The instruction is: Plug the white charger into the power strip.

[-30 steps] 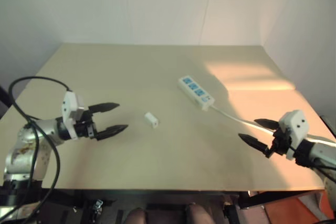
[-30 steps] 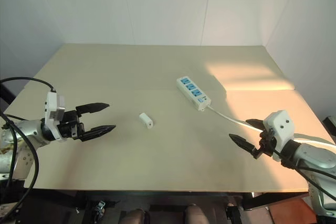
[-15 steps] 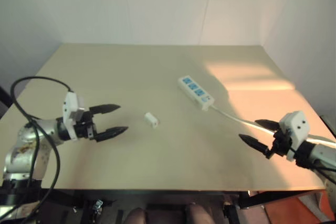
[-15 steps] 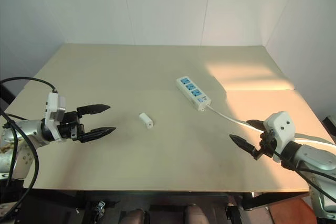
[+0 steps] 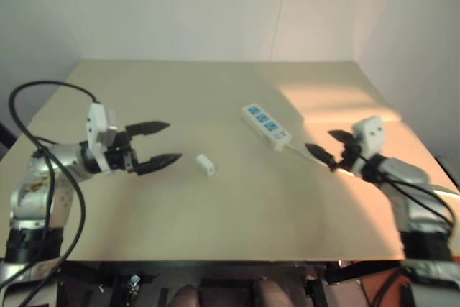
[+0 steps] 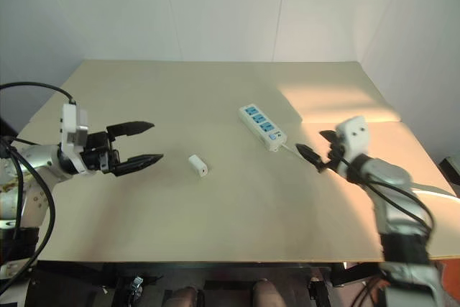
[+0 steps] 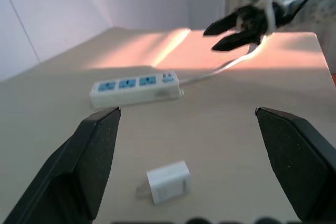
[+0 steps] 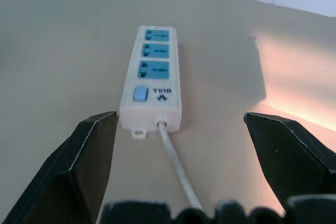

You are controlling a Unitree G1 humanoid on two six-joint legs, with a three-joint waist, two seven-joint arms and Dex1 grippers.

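The white charger (image 5: 206, 165) lay on its side on the table (image 5: 215, 228), between my two grippers and well apart from the power strip (image 5: 267, 126), and nothing held it. My left gripper (image 5: 164, 143) hung near the charger with its fingers wide apart and empty, and my right gripper (image 5: 325, 147) was spread open and empty just to the right of the strip's cord end. I thought the little block could slide or tip away if I pinched it badly, and the strip could scoot if I pushed the plug in without holding it down.

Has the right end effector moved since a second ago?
Yes. The right end effector has moved up the table toward the long flat white plastic power strip's cord end.
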